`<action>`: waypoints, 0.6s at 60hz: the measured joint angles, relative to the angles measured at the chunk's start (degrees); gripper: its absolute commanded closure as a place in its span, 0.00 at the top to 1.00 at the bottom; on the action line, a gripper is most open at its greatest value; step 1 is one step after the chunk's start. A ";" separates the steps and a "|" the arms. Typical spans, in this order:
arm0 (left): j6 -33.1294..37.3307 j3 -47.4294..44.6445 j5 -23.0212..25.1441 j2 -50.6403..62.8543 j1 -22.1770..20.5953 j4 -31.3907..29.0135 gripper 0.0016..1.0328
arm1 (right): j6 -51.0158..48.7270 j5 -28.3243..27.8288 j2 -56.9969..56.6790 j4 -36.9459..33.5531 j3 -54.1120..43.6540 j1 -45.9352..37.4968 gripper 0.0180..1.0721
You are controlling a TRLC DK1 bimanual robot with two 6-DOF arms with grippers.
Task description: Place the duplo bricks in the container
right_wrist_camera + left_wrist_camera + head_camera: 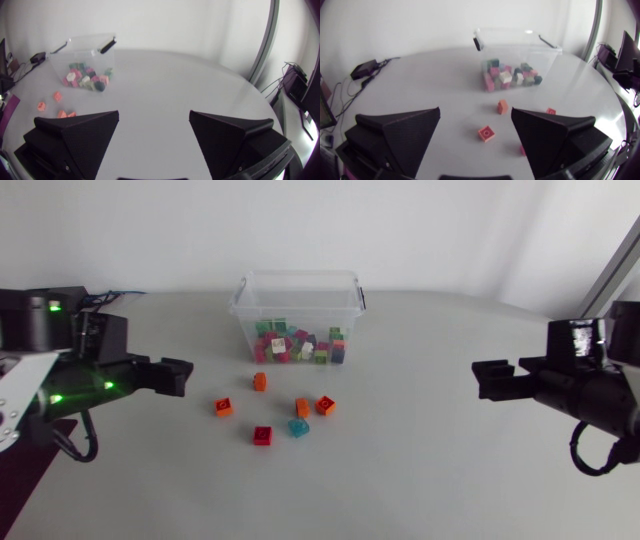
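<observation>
Head view, nearest first: six loose duplo bricks lie on the table (400, 480), a red brick (262, 435), a teal brick (298, 427), then four orange bricks (223, 407). The left gripper (178, 377) and right gripper (490, 378) flank them, fingers apart, empty. Farthest, the container (243, 315) holds a heap of bricks (300, 343). I judge the task mostly done, six to go.

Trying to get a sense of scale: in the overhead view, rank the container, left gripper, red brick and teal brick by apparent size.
1. Container
2. Left gripper
3. Red brick and teal brick: look alike, no ranking.
</observation>
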 measured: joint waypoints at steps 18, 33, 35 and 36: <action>15.08 9.09 0.00 22.67 -0.42 -6.69 0.94 | -3.08 -0.90 10.60 -9.01 2.69 1.81 0.96; 31.82 17.29 2.49 35.34 -1.68 -13.77 0.95 | -7.87 -8.81 19.02 -11.37 6.21 3.87 0.96; 33.64 18.40 2.86 36.41 -1.68 -15.13 0.95 | -8.70 -9.22 19.43 -11.82 6.73 3.89 0.96; 34.47 18.97 2.93 36.85 -1.66 -15.72 0.95 | -9.20 -9.20 19.56 -12.04 6.99 4.04 0.95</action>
